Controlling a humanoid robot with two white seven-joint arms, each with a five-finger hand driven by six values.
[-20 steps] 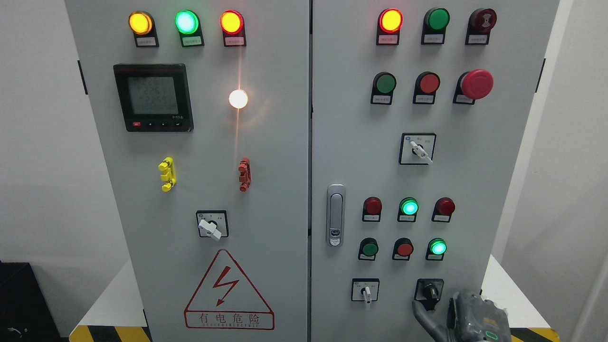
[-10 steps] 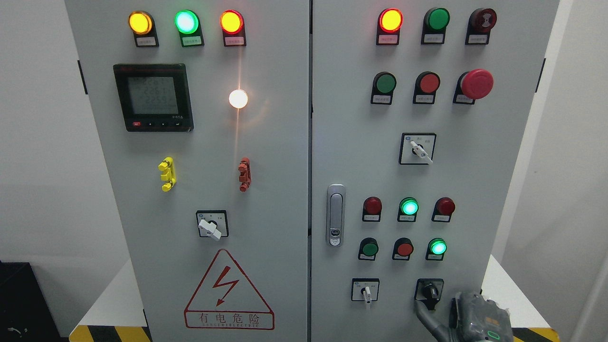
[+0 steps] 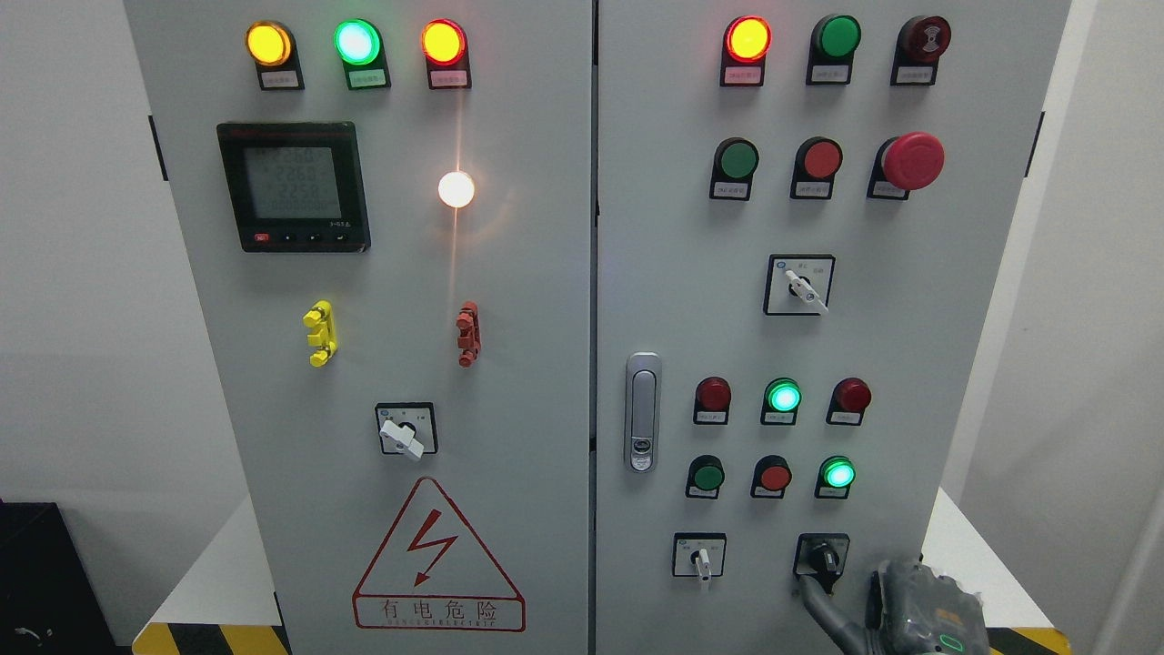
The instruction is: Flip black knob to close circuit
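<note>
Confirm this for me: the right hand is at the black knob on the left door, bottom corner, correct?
Not quite. In the head view the right hand is at the black knob on the right door, bottom corner, not the left door.

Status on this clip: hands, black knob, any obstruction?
Right hand low at bottom right, one finger just under the black rotary knob, no grasp. Left hand out of view. Nothing blocking the knob.

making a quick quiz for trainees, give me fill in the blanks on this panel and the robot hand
The black knob sits at the cabinet's lower ____.
The right hand is just ____ the black knob.
The big red mushroom button is on the ____ door.
The warning triangle is on the ____ door.

Missing words: right; below; right; left
</note>
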